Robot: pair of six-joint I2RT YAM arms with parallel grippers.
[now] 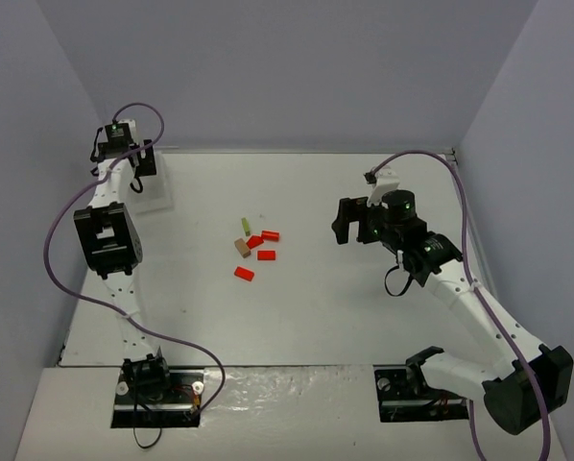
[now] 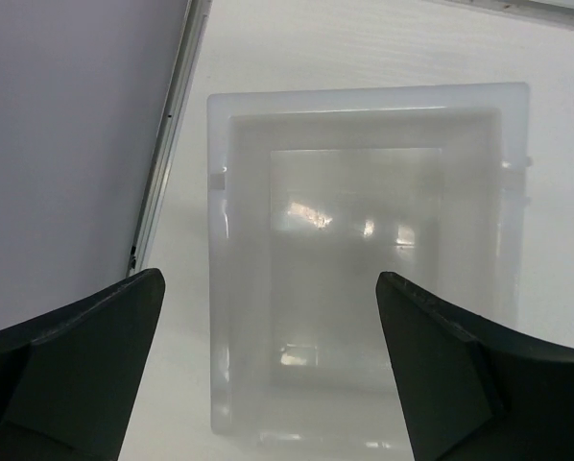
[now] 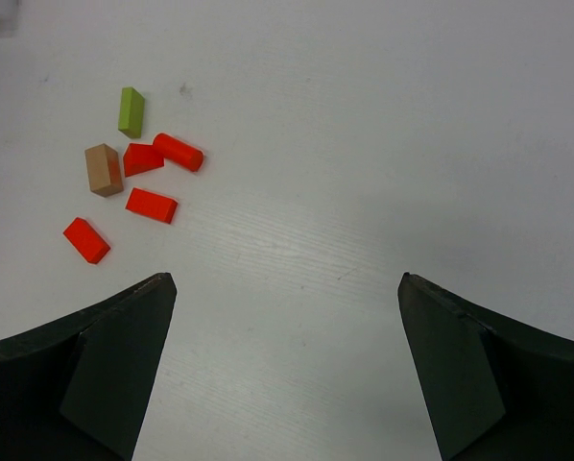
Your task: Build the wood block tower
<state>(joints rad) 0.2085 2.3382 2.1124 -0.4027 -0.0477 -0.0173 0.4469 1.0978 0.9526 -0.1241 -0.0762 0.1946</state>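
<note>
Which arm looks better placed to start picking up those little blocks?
Probably the right. The right gripper, open, faces the loose blocks nearby; the left gripper hovers open over the plastic tray in the far corner.

I see the blocks [image 1: 255, 241] lying loose, close together to the left of my right claw [image 1: 343, 221]: four red pieces [image 1: 266, 254], a tan piece [image 1: 241, 248] and a yellow-green stick [image 1: 245, 227]. My left claw [image 1: 133, 158] hangs above the clear tray [image 1: 155, 197].
</note>
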